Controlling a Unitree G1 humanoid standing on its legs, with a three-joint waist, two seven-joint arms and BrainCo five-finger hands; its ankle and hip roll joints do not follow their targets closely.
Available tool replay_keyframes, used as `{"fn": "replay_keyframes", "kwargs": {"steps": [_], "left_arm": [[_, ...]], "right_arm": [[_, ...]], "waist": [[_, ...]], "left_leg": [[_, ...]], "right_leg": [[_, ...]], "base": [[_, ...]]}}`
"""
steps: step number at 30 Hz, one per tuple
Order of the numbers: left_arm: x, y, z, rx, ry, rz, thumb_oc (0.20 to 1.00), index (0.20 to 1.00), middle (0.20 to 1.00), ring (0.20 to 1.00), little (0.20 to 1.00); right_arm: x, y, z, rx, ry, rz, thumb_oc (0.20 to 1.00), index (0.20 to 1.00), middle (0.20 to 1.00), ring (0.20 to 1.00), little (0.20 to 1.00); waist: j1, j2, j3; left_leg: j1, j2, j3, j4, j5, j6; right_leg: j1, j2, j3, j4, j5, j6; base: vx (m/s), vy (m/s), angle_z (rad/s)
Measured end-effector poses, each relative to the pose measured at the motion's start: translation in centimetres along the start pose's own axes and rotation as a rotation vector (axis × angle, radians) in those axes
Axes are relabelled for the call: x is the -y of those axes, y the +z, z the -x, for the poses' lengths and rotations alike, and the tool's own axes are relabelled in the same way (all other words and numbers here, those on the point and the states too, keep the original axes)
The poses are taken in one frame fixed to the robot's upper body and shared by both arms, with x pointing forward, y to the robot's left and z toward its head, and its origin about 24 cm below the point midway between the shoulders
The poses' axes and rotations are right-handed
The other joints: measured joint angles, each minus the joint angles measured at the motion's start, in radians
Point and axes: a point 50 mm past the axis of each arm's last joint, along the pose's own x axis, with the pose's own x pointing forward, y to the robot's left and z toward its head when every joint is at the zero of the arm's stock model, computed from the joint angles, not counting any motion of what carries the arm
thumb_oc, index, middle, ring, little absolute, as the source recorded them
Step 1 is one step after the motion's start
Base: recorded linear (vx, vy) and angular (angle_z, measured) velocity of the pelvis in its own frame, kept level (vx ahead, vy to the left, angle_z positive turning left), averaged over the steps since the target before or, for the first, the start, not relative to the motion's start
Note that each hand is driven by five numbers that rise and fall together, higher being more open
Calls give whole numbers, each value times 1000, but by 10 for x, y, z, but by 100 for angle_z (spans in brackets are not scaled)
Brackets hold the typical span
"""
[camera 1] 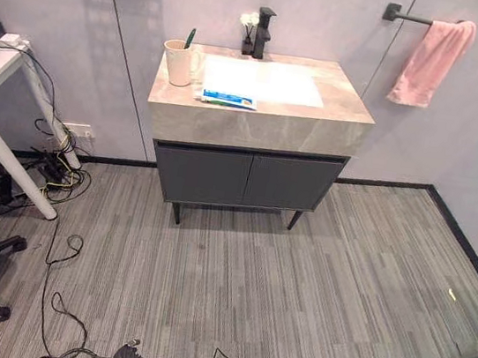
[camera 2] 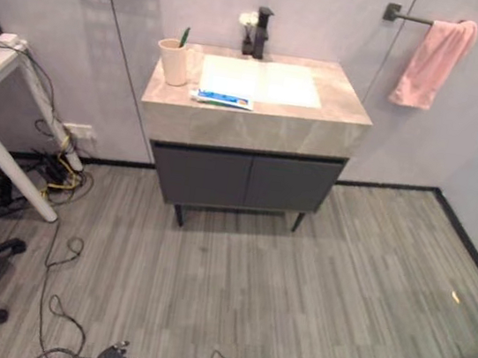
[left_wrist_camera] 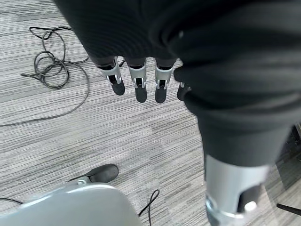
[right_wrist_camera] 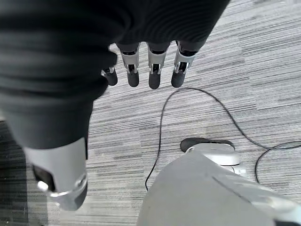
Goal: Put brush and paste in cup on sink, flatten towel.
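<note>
We see the brush (camera 1: 189,38) already upright in the cup (camera 1: 179,62) on the sink (camera 1: 261,82), paste (camera 1: 228,99) flat beside it, towel (camera 1: 431,62) bunched on its rail; left hand (left_wrist_camera: 136,77) and right hand (right_wrist_camera: 143,66) hang empty, fingers straight, well away.

The stone-topped sink counter (camera 1: 256,119) carries a cup (camera 1: 179,63) at its ten o'clock corner. A toothpaste tube (camera 1: 228,99) lies flat at about seven o'clock, just beside the cup. A black faucet (camera 1: 262,33) stands at twelve o'clock.
</note>
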Motion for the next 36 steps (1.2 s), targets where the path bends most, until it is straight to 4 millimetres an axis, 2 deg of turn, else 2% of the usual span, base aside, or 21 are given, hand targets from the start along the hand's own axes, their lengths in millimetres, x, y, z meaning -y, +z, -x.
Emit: {"fn": "replay_keyframes", "kwargs": {"steps": [2, 3, 5, 6, 8, 10, 12, 13, 15, 17, 20, 21, 25, 27, 28, 31, 32, 33, 34, 35, 36], "left_arm": [[1, 0, 0, -1, -1, -4, 1000, 1000, 1000, 1000, 1000], [0, 0, 0, -1, -2, -22, 1000, 1000, 1000, 1000, 1000], [-1, -1, 0, -4, 0, -32, 1000, 1000, 1000, 1000, 1000], [-3, 0, 0, -2, 3, -36, 1000, 1000, 1000, 1000, 1000], [-1, 0, 0, 1, -5, -60, 1000, 1000, 1000, 1000, 1000], [-2, -4, 0, -17, -2, -67, 1000, 1000, 1000, 1000, 1000], [-5, -4, 0, -22, 5, -72, 1000, 1000, 1000, 1000, 1000], [-7, -5, 0, -25, 8, -72, 1000, 1000, 1000, 1000, 1000], [-11, -6, 0, -29, 18, -76, 1000, 1000, 1000, 1000, 1000], [-14, -9, 1, -41, 25, -78, 1000, 1000, 1000, 1000, 1000], [-17, -16, 2, -67, 33, -74, 1000, 1000, 1000, 1000, 1000], [-23, -19, 3, -74, 46, -78, 1000, 1000, 1000, 1000, 1000], [-7, -18, 2, -69, 11, -67, 1000, 1000, 1000, 1000, 1000], [-5, -15, 2, -62, 5, -66, 1000, 1000, 1000, 1000, 1000], [-2, -12, 1, -54, -1, -65, 1000, 1000, 1000, 1000, 1000], [2, -10, 1, -48, -12, -62, 1000, 1000, 1000, 1000, 1000], [2, -8, 1, -45, -9, -61, 1000, 1000, 1000, 1000, 1000], [1, -7, 0, -44, -7, -61, 1000, 1000, 1000, 1000, 1000], [0, -8, 0, -49, -7, -63, 1000, 1000, 1000, 1000, 1000], [1, -11, 1, -58, -8, -62, 1000, 1000, 1000, 1000, 1000], [1, -8, 0, -49, -10, -62, 1000, 1000, 1000, 1000, 1000]], "right_arm": [[0, -1, 0, -3, -1, 1, 1000, 1000, 1000, 1000, 1000], [0, -2, 0, -7, -1, 1, 1000, 1000, 1000, 1000, 1000], [-1, -3, 0, -12, 1, 0, 1000, 1000, 1000, 1000, 1000], [-3, -4, 0, -18, 6, -2, 1000, 1000, 1000, 1000, 1000], [-3, 2, -1, -3, 4, 2, 1000, 1000, 1000, 1000, 1000], [-6, 8, -2, 11, 16, 23, 1000, 1000, 1000, 1000, 1000], [-8, 13, -2, 29, 24, 34, 1000, 1000, 1000, 1000, 1000], [-9, 10, -2, 25, 28, 39, 1000, 1000, 1000, 1000, 1000], [-11, 7, -2, 23, 35, 40, 1000, 1000, 1000, 1000, 1000], [-11, 3, -1, 12, 32, 39, 1000, 1000, 1000, 1000, 1000], [-13, -7, 0, -14, 36, 33, 1000, 1000, 1000, 1000, 1000], [-13, -12, 1, -25, 36, 29, 1000, 1000, 1000, 1000, 1000], [-9, -12, 2, -18, 28, 50, 1000, 1000, 1000, 1000, 1000], [-8, -7, 2, 5, 29, 53, 1000, 1000, 1000, 1000, 1000], [-6, -10, 2, 1, 24, 54, 1000, 1000, 1000, 1000, 1000], [-1, -19, 4, -25, 15, 68, 1000, 1000, 1000, 1000, 1000], [0, -20, 5, -28, 12, 69, 1000, 1000, 1000, 1000, 1000], [0, -21, 5, -32, 11, 71, 1000, 1000, 1000, 1000, 1000], [3, -25, 5, -51, 3, 71, 1000, 1000, 1000, 1000, 1000], [4, -26, 6, -54, -3, 61, 1000, 1000, 1000, 1000, 1000], [7, -28, 6, -67, -14, 47, 1000, 1000, 1000, 1000, 1000]], "waist": [[0, 1, 1], [0, -1, -2], [2, -10, -8], [0, -20, -14], [-1, -18, -18], [0, -26, -27], [-4, -33, -22], [-15, -34, -22], [-21, -49, -24], [-35, -70, -24], [-44, -104, -31], [-49, -118, -32], [-62, -48, -38], [-86, -31, -30], [-106, -20, -28], [-115, 10, -23], [-116, 21, -16], [-118, 16, -21], [-119, 32, -23], [-127, 25, -27], [-131, 15, -34]], "left_leg": [[2, 6, -11, 0, -1, 4], [2, 6, -18, 0, -2, 9], [2, 4, -29, 0, -5, 10], [-3, -2, -43, 0, -4, 7], [-8, -2, -46, 0, -5, 6], [0, 7, -35, 0, -3, -6], [0, 13, -41, -2, -10, 6], [-3, 18, -48, -2, -13, 9], [-2, 19, -56, -2, -20, 18], [6, 16, -67, -2, -30, 12], [38, -2, -100, -2, -61, -20], [53, -10, -113, -4, -74, -27], [75, 67, -121, 4, -113, -85], [74, 91, -136, 19, -135, -114], [88, 107, -149, 16, -143, -114], [106, 128, -171, 20, -156, -124], [106, 130, -172, 29, -159, -127], [102, 128, -172, 43, -161, -130], [90, 128, -175, 72, -164, -137], [39, 115, -188, 161, -187, -175], [-89, 84, -209, 397, -210, -248]], "right_leg": [[-11, 1, -1, 37, -2, -1], [-30, -21, -6, 73, -13, 4], [-26, -66, -3, 49, 12, 10], [-13, -62, 25, 27, 29, 35], [-38, -49, 59, 59, 29, 36], [-32, -49, 56, 45, 28, 36], [-88, -51, 38, 126, 4, 38], [-103, -42, 32, 93, -21, 37], [-144, -32, 34, 7, -1, 55], [-191, -28, 34, -128, 93, 88], [-196, -35, 37, -259, 150, 106], [-191, -41, 43, -276, 170, 82], [-157, 29, 27, -292, 194, 68], [-155, 44, 6, -271, 212, 53], [-156, 50, -9, -247, 211, 51], [-161, 62, -36, -181, 165, 9], [-166, 64, -45, -157, 146, 8], [-168, 57, -49, -146, 138, -1], [-168, 58, -50, -130, 114, -5], [-159, 52, -53, -137, 103, -4], [-150, 31, -53, -163, 102, -4]], "base": [[37, 38, 19], [29, 22, 17], [27, 38, 19], [53, 72, 13], [72, 49, -2], [61, 11, -15], [43, 8, -1], [78, -7, 15], [133, -21, 19], [188, -32, 20], [230, -45, 29], [258, -59, 39], [357, -75, 13], [539, -122, 19], [415, -97, 32], [286, -73, 20], [312, -74, 11], [412, -75, 10], [437, -123, 21], [570, -201, 41], [384, -221, 45]]}}
